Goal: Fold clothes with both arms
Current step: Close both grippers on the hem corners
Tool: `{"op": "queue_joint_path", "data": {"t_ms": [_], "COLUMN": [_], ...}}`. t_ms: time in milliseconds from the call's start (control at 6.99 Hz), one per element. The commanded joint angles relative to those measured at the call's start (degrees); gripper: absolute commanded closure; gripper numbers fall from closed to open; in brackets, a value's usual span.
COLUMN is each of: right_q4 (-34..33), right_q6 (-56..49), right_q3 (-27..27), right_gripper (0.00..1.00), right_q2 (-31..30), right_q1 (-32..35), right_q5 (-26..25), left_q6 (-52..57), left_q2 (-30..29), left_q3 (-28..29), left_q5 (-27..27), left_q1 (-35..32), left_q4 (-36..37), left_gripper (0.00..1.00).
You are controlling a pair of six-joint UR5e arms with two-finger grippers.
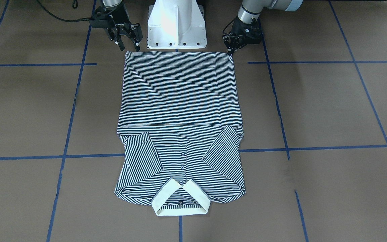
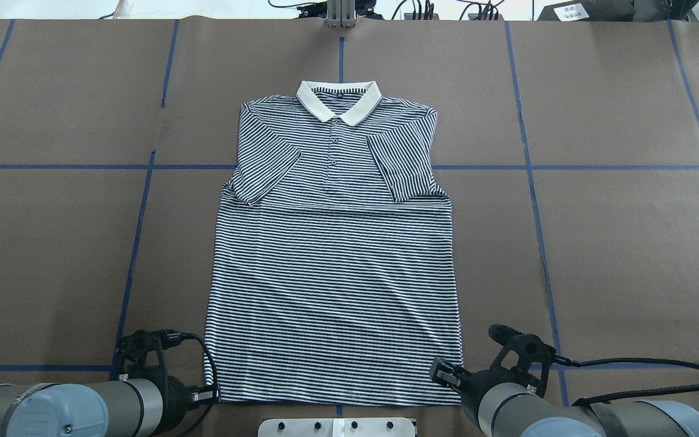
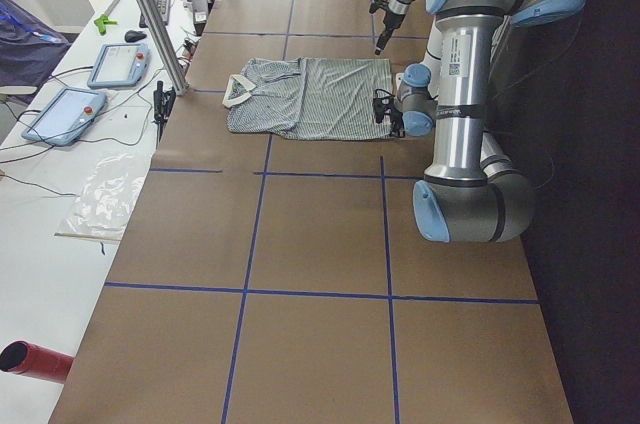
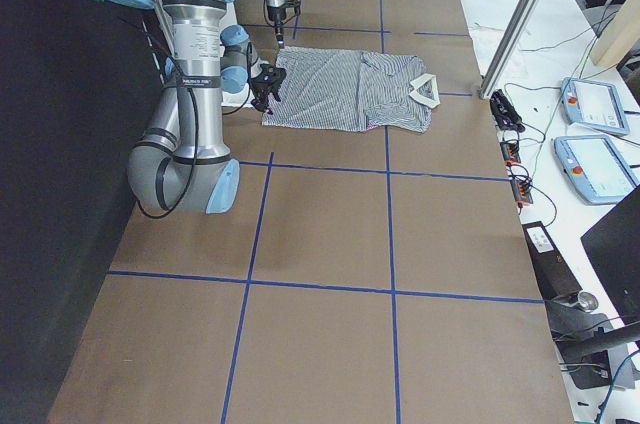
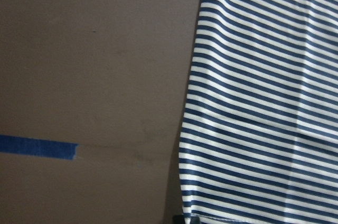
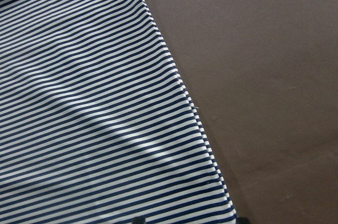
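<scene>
The striped polo shirt [image 1: 180,101] [image 2: 334,273] lies flat and face up, cream collar [image 2: 338,100] at the far side, both sleeves folded in over the chest. Its hem runs along the robot's side. My left gripper [image 1: 230,51] [image 2: 211,394] is down at the hem's left corner, fingers together, apparently pinching the fabric; the left wrist view shows a dark fingertip [image 5: 182,218] at that corner. My right gripper [image 1: 128,44] [image 2: 446,373] hovers open at the other hem corner, its fingertips [image 6: 138,220] straddling the striped edge.
The white pedestal base [image 1: 176,27] stands just behind the hem, between the arms. Blue tape lines [image 1: 66,156] grid the brown table. Tablets and cables [image 4: 590,134] lie on a white bench beyond the collar end.
</scene>
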Motion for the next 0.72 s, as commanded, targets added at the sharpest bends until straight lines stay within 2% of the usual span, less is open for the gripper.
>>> {"op": "queue_joint_path", "data": {"t_ms": [0,286,573], "right_q4": [-0.5,-0.4,-0.4], "right_q6": [1.0,1.2,1.3], "right_q3": [-2.1,-3.9,-4.3], "right_gripper": [0.36,0.39,0.46], "right_q2": [0.1,0.1,0.3], "right_q1": [-2.0,-3.6,-3.7], "right_q5": [-1.4,-2.6,-2.6], "left_q6": [-0.1,-0.1,-0.1], "left_q2": [-0.2,-0.5,-0.5], "left_q3": [-2.1,-2.0,-1.9], "left_q5": [-0.2,-0.2,-0.2], "left_q1": [0.0,0.0,0.0], "left_q4": [0.0,0.0,0.0], "left_gripper": [1.00,1.00,1.00]}}
